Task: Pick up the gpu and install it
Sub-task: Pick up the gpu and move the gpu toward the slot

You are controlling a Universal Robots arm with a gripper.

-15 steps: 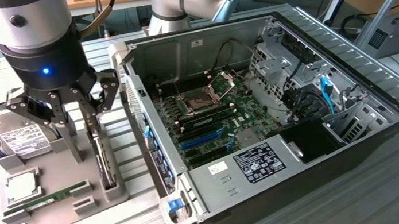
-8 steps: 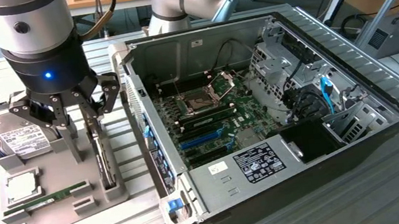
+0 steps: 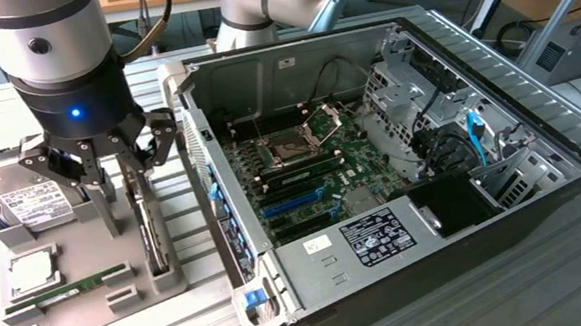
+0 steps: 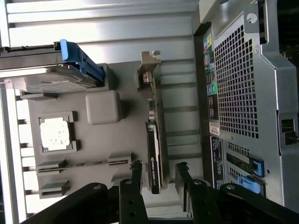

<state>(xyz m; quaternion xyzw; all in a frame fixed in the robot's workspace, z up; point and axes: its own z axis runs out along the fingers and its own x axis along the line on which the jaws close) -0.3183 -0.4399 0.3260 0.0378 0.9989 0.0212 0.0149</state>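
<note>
Black fingers (image 4: 135, 177) of the gripper (image 4: 159, 169) are standing apart, released, one on each face of the gpu (image 4: 154, 154). They are straddling the card and not clamping it: a gap is showing on both sides in the wrist view. The gripper is pointing straight down, probably so the jaws can meet the flat faces squarely.

The gpu is sitting on edge directly under the gripper, in a slot of the grey fixture (image 3: 82, 241). Its silvery bracket (image 4: 149, 65) is lying at the end farthest from the fingers. Standing upright like this, the card is offering its thin upper edge for a pinch.

Outward on the same fixture, on the gripper's side away from the case:
- the hard drive (image 3: 35, 202) is leaning in its own cradle
- the processor (image 3: 32, 271) is lying flat in a pocket
- the RAM stick (image 3: 73, 288) is resting in a narrow groove

Each part is well apart from the card, leaving the fingers room.

On the gripper's other side the computer case (image 3: 559, 153) is lying open, just beside the fixture. Its motherboard (image 3: 307, 161) is facing up with a blue slot (image 3: 293, 200) showing. Judging by this, the pick is not yet made and the gpu is not yet installed.
</note>
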